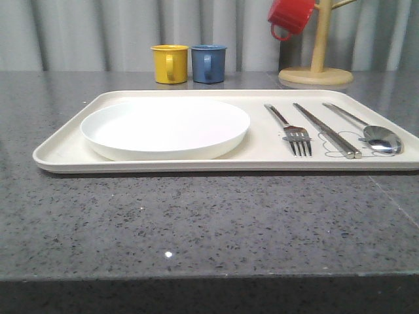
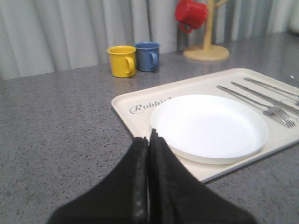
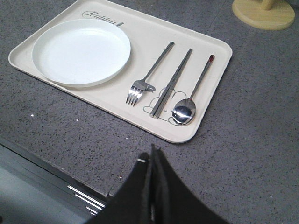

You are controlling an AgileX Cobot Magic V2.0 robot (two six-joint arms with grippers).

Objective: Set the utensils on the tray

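The cream tray (image 1: 262,160) (image 2: 135,100) (image 3: 140,28) lies on the grey counter. On its right part lie a silver fork (image 1: 291,131) (image 3: 148,77), a pair of chopsticks (image 1: 326,129) (image 3: 172,83) and a spoon (image 1: 373,132) (image 3: 192,95), side by side. The fork (image 2: 275,113) also shows at the tray's right end in the left wrist view. My left gripper (image 2: 149,137) is shut and empty, above the counter by the tray's near corner. Shut and empty too, my right gripper (image 3: 152,151) hovers over the counter near the tray's spoon corner.
A round white plate (image 1: 165,127) (image 2: 209,126) (image 3: 81,50) fills the tray's left part. Behind the tray stand a yellow mug (image 1: 169,63), a blue mug (image 1: 209,63) and a wooden mug tree (image 1: 316,65) with a red mug (image 1: 291,16). The counter's front edge (image 3: 60,170) is near my right gripper.
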